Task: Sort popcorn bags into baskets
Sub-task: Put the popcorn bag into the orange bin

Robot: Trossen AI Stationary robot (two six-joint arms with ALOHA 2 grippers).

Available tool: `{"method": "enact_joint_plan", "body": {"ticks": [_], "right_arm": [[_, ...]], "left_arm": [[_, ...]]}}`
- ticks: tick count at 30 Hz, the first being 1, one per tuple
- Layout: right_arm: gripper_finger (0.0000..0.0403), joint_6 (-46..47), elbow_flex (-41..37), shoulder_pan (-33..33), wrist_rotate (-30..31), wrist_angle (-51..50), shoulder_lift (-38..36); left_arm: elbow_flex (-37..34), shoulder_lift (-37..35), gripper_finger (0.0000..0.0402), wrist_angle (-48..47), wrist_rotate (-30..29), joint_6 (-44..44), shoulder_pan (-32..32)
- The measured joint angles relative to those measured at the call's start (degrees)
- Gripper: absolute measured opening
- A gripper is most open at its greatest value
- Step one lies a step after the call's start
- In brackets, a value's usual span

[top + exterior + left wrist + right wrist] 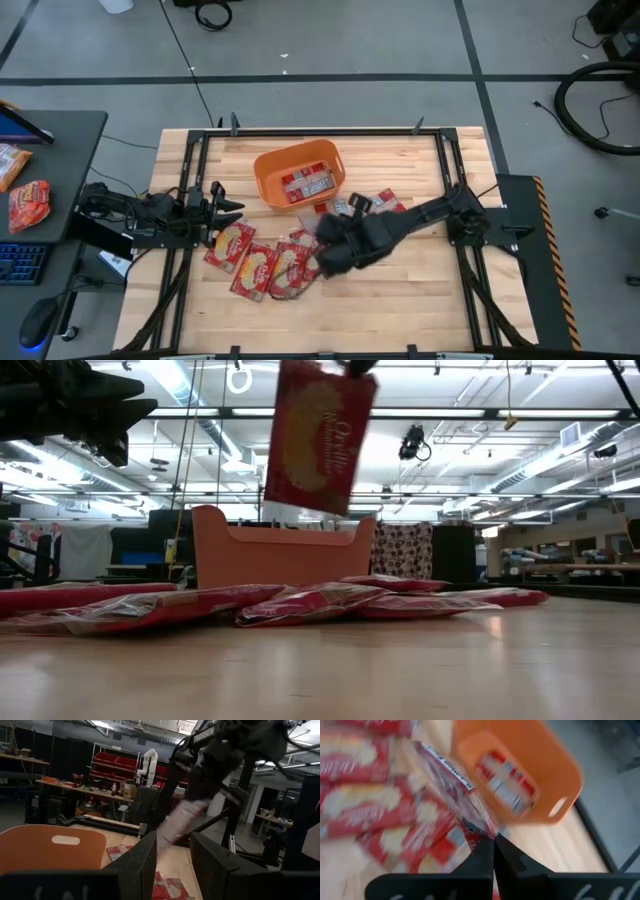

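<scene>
My right gripper [493,841] is shut on one red popcorn bag [320,435], held in the air between the pile and the orange basket [298,175]. The basket stands at the table's far middle with flat packets inside it [306,185]. Several more red bags [262,262] lie flat on the table nearer me, and two lie right of the basket [385,201]. My left gripper [228,210] hovers open at the table's left, beside the pile, touching nothing. My right gripper pinches the bag by one end edge [479,827] between its two shut fingertips. The fingers come from above and point down. The bag hangs below them, lifted clear of the table and slightly tilted, with its lower edge [305,505] above the basket's rim height.
A side table left of the work table carries two orange-red snack packs [28,205] and a keyboard. Black frame rails [190,170] run along the table's sides. Bare wood [400,300] lies along the near edge.
</scene>
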Motion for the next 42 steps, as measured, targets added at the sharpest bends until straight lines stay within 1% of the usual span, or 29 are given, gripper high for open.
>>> {"method": "enact_joint_plan", "body": {"ticks": [4,10,14,17,20,32,35,38,40,42], "right_arm": [[0.0005,-5.0,0.4,-3.7,1.2,4.3,0.0],[0.0006,-10.6,0.4,-9.2,-0.2,11.7,0.0],[0.0006,-13.1,0.4,-12.5,-2.3,17.0,0.0],[0.0006,-13.9,0.4,-14.8,-5.7,20.0,0.0],[0.0006,-13.0,0.1,-16.7,-9.2,22.7,0.2],[0.0005,-9.0,0.0,-24.0,-22.9,26.6,3.0],[0.0005,-6.4,0.0,-25.1,-25.1,27.9,4.6],[0.0006,-4.0,0.0,-26.1,-27.9,31.4,6.2],[0.0006,-3.7,0.0,-26.7,-29.9,33.7,7.2],[0.0006,-3.7,0.0,-27.0,-30.5,34.8,8.1]], "left_arm": [[0.0,0.0,0.0123,0.0,0.0,0.0,0.0],[0.0,0.0,0.0123,0.0,0.0,0.0,0.0],[0.0,0.0,0.0123,0.0,0.0,0.0,0.0],[0.0,0.0,0.0123,0.0,0.0,0.1,0.0],[0.0,0.0,0.0123,0.0,0.0,0.1,0.0],[0.0,0.0,0.0123,0.0,0.0,0.1,0.0],[0.0,0.0,0.0123,0.0,0.0,0.1,0.0],[0.0,0.0,0.0123,0.0,0.0,0.1,0.0],[0.0,0.0,0.0123,-0.2,0.0,0.1,0.0],[0.0,0.0,0.0123,-0.1,0.0,0.1,0.0]]}}
